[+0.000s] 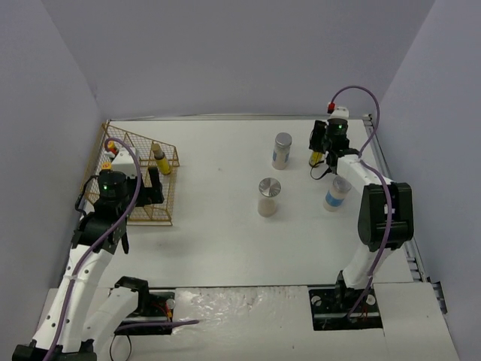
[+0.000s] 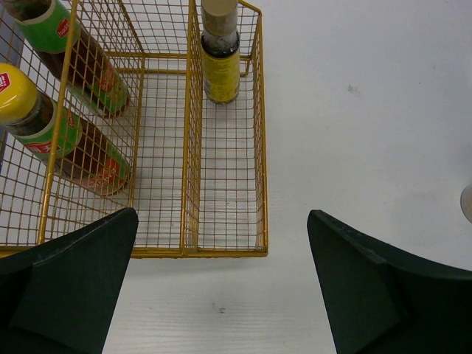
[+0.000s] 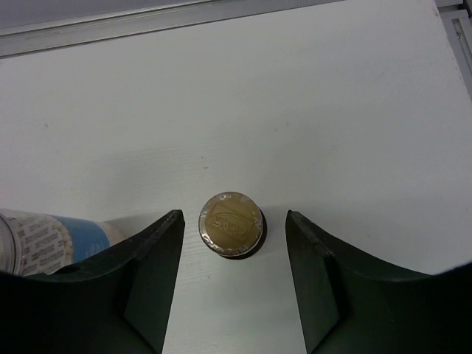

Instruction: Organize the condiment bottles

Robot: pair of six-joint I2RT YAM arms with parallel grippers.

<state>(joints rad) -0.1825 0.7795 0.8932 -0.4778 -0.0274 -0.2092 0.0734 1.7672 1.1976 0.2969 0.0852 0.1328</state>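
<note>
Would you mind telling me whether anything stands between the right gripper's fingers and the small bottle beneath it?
Nothing visible does. The bottle sits between the open fingers of the right gripper, with bare table on both sides; the blue-labelled jar is outside them.

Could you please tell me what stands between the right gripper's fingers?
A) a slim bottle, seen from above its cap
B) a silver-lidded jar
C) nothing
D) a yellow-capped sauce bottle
A: the right wrist view looks straight down on the slim bottle, its round tan cap between the fingers of the right gripper with a gap on each side.
</note>
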